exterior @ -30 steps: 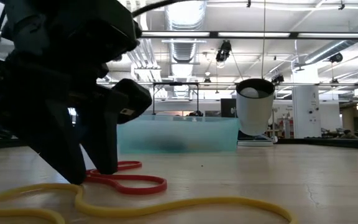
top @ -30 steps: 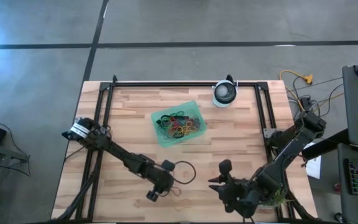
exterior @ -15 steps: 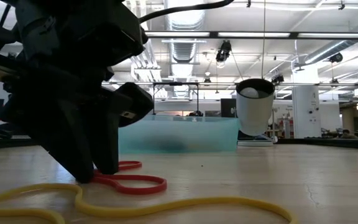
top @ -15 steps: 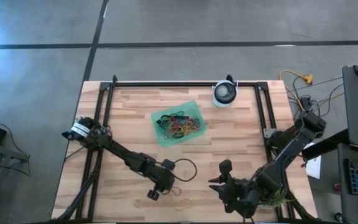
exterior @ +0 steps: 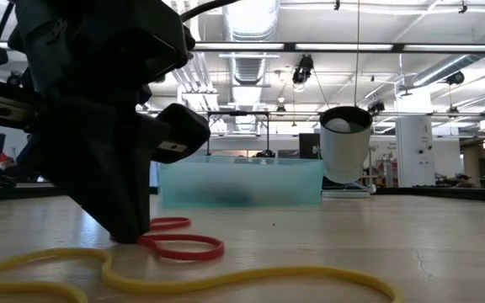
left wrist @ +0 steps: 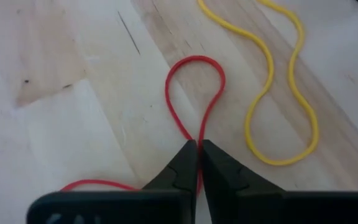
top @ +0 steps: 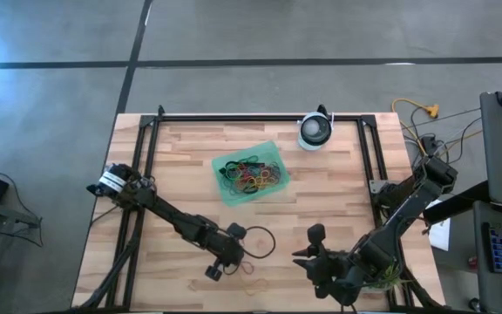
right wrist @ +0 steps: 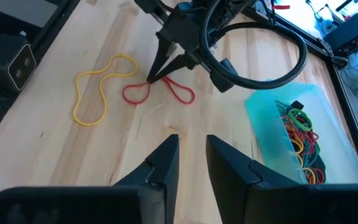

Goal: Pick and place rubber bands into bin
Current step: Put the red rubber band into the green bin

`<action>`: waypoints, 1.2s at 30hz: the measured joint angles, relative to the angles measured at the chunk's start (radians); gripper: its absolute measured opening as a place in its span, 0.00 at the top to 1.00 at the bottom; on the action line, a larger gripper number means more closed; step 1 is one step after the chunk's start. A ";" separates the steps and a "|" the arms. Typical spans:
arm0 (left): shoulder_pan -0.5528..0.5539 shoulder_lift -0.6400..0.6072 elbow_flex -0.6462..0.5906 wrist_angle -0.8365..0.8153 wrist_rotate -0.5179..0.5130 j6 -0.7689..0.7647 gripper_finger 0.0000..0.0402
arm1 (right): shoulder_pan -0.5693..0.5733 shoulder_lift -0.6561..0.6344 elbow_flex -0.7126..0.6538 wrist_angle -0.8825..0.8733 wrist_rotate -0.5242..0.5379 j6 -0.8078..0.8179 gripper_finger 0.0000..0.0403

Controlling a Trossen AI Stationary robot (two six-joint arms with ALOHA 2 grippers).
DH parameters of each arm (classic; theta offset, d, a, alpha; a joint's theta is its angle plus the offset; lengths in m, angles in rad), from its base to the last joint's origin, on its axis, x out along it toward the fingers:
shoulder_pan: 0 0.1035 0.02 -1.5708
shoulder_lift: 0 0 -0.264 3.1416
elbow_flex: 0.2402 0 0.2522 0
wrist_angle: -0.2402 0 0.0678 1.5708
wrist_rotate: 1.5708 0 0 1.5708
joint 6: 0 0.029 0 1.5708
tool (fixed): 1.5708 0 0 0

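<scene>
From above, the green bin (top: 249, 173) already holds most rubber bands (top: 251, 174), well away from the left gripper (top: 219, 269). At table level the red band (exterior: 175, 245) lies under its tips. Its wrist view shows fingers (left wrist: 182, 169) pinched together on that band, the yellow band (left wrist: 278, 93) just beside. The right gripper (right wrist: 188, 158) hovers, fingers slightly apart, holding nothing.

Bin (exterior: 241, 183) contents blurred; yellow band (exterior: 183, 282) cut off.
</scene>
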 joint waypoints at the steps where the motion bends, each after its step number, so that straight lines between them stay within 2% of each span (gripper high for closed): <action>1: 0.000 0.000 0.004 -0.001 -0.010 0.005 1.00 | 0.000 0.000 0.000 0.000 0.000 0.000 0.81; 8: -0.013 -0.035 0.006 -0.005 -0.131 0.038 1.00 | 0.000 0.000 -0.002 0.000 0.000 -0.004 0.82; 17: -0.085 -0.070 -0.001 -0.044 -0.477 0.112 1.00 | 0.000 0.000 -0.002 0.000 0.000 -0.004 0.83; 19: -0.094 -0.078 0.000 -0.043 -0.526 0.113 1.00 | 0.000 0.000 -0.002 0.001 0.000 -0.004 0.83; 29: -0.128 -0.127 0.001 -0.036 -0.682 0.126 1.00 | 0.000 0.000 -0.004 0.001 0.000 -0.004 0.83; 36: -0.138 -0.184 0.001 -0.027 -0.754 0.157 1.00 | 0.000 0.000 -0.006 0.003 0.000 -0.004 0.83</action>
